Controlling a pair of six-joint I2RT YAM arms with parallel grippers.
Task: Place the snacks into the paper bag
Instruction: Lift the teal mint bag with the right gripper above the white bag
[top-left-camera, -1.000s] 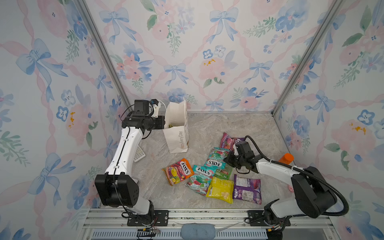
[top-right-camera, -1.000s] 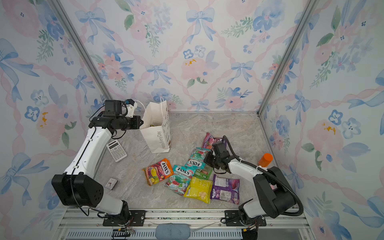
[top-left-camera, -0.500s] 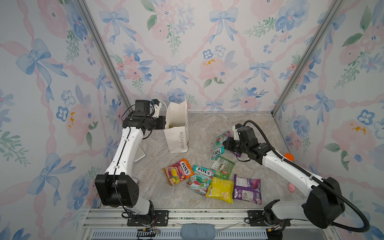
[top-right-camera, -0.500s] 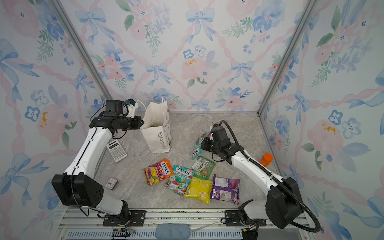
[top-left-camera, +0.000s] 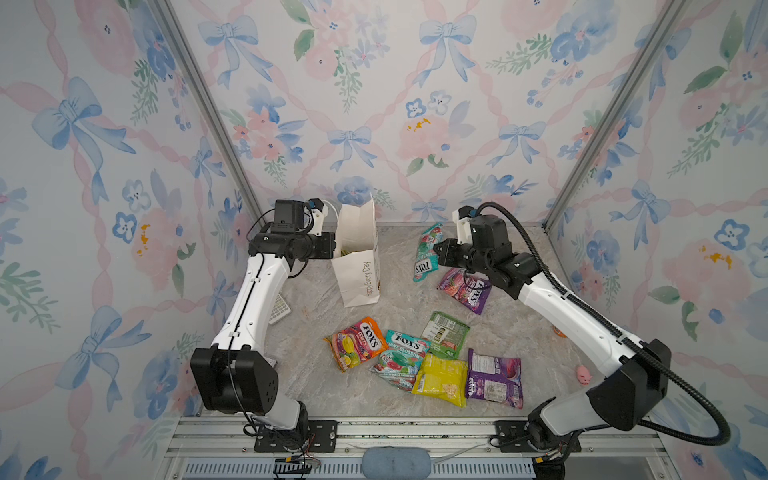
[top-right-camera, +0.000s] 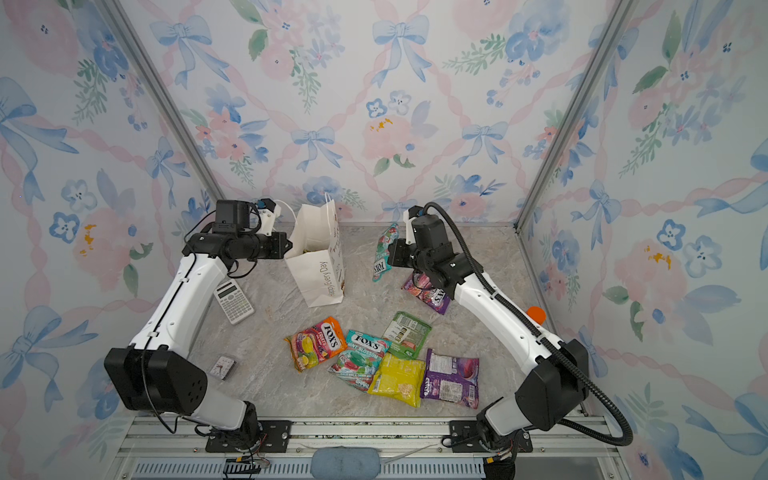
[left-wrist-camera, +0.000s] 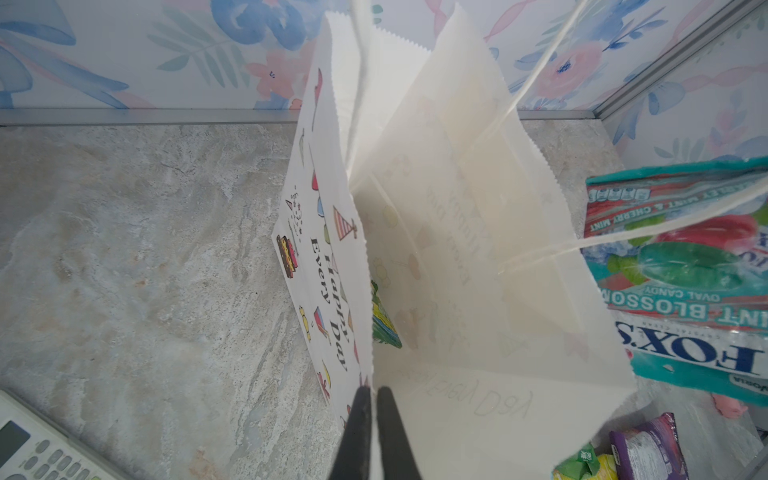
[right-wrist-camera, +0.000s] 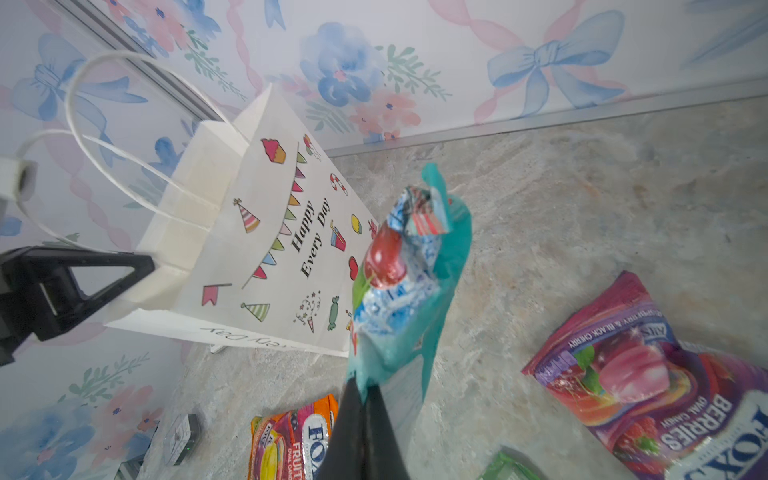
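Top views, marbled grey tabletop (top-left-camera: 307, 328), floral bow-print walls (top-left-camera: 374, 104)

In both top views two white robot arms with black joints rise from the bottom edge and bend inward. The left arm (top-left-camera: 253, 299) ends left of centre, its left gripper (top-left-camera: 333, 249) pinched on the paper bag (top-left-camera: 359, 270) rim. The right arm (top-left-camera: 561, 309) ends right of centre, its right gripper (top-left-camera: 435, 250) clamping a teal packet (top-left-camera: 424, 266) aloft.

White arms (top-left-camera: 257, 299), black joints, ribbed black cable (top-left-camera: 685, 384).
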